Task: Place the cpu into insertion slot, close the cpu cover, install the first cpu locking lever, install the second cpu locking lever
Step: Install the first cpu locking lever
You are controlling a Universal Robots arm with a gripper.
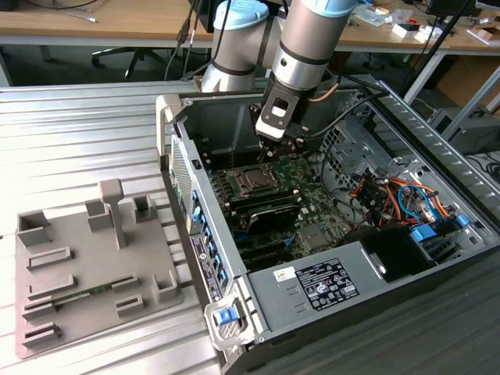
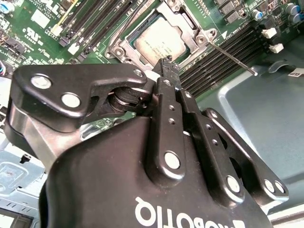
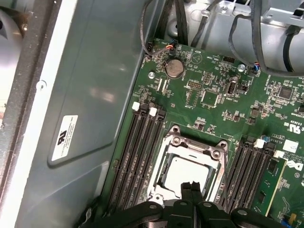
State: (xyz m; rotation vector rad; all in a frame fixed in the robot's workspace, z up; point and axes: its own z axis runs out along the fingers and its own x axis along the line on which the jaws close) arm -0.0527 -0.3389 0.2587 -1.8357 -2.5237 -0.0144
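Note:
The cpu (image 2: 159,42) lies flat in the socket on the green motherboard, its grey metal top showing through the open middle of the cpu cover (image 2: 195,34). The silver cover frame (image 3: 195,145) lies down over the cpu (image 3: 187,172). A thin metal locking lever (image 2: 232,57) sticks out from one corner of the socket, over the memory slots. My gripper (image 2: 167,64) hangs just above the socket's edge with its black fingertips (image 3: 189,187) pressed together and nothing between them. In the exterior view the gripper (image 1: 273,148) is inside the open case, above the socket (image 1: 251,181).
Memory slots (image 3: 142,152) flank the socket on both sides. The case's grey metal wall (image 3: 90,95) is close by. Cables (image 1: 391,191) and a power supply (image 1: 328,281) fill the exterior view's right. A grey fixture plate (image 1: 86,266) lies outside the case on the left.

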